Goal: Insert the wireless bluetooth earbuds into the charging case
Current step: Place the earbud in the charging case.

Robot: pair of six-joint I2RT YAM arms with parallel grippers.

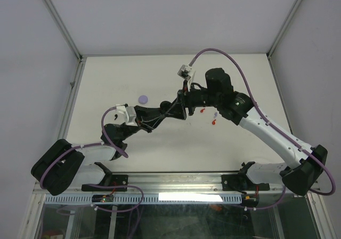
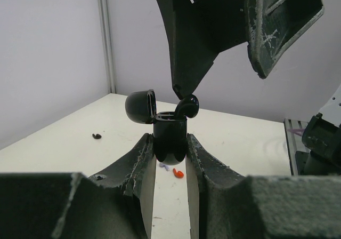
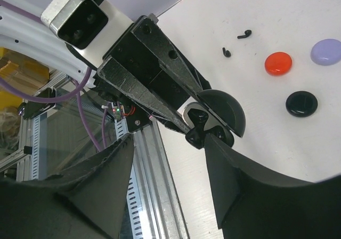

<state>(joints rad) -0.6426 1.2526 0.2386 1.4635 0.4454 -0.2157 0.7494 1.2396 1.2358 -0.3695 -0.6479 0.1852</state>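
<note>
Left fingers [image 2: 148,151] clenched on the open case [image 2: 170,135], frame centre. Right fingers [image 2: 184,73] spread, one tip touching the black bud [image 2: 187,106], which sits tilted at the case mouth and looks unseated. Risk: an off-axis push flips the bud onto the worktop [image 2: 80,137] or twists the case in the grip.

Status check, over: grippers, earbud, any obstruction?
Left gripper shut on black charging case, lid open. Right gripper open, one fingertip on black earbud at case mouth. Nothing blocking.

No legible text, label, brand, number or sign in any view; nothing readable.
</note>
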